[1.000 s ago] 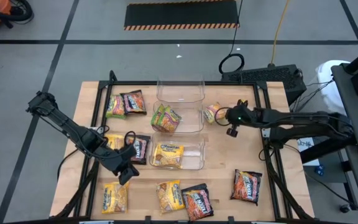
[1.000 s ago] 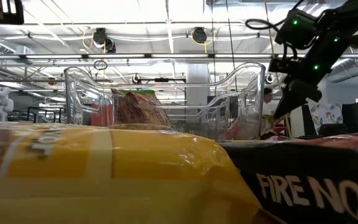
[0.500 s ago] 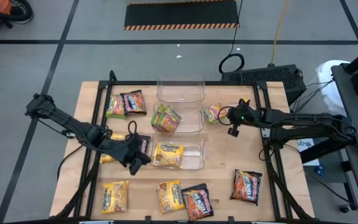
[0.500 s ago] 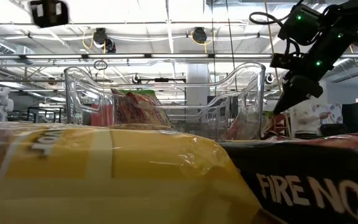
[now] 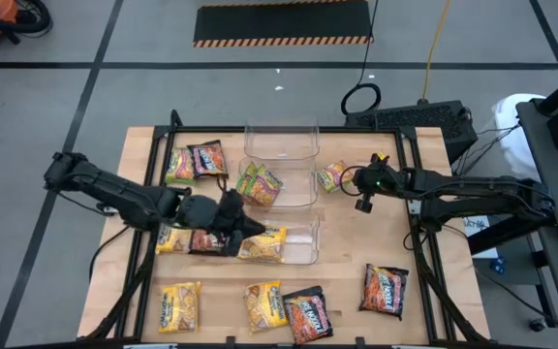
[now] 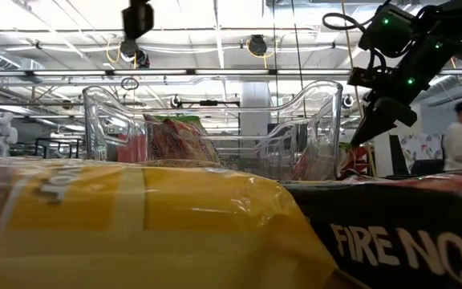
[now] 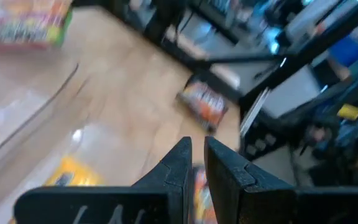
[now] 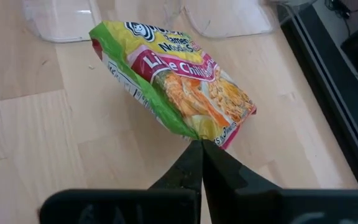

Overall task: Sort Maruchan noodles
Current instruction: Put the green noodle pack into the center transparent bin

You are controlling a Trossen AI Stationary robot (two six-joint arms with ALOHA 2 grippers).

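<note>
**Lime packet pinched beside the middle clear bin**

Just right of the middle clear plastic bin (image 5: 281, 143), we have the right gripper (image 8: 197, 163) pinching one corner of the glossy green-yellow lime chili ramen packet (image 8: 171, 76), its long axis running away from our fingers toward that bin. We judge this arm nearer. Our left gripper (image 5: 243, 223), fingers nearly closed and empty, hovers nearer us than that bin.
</note>
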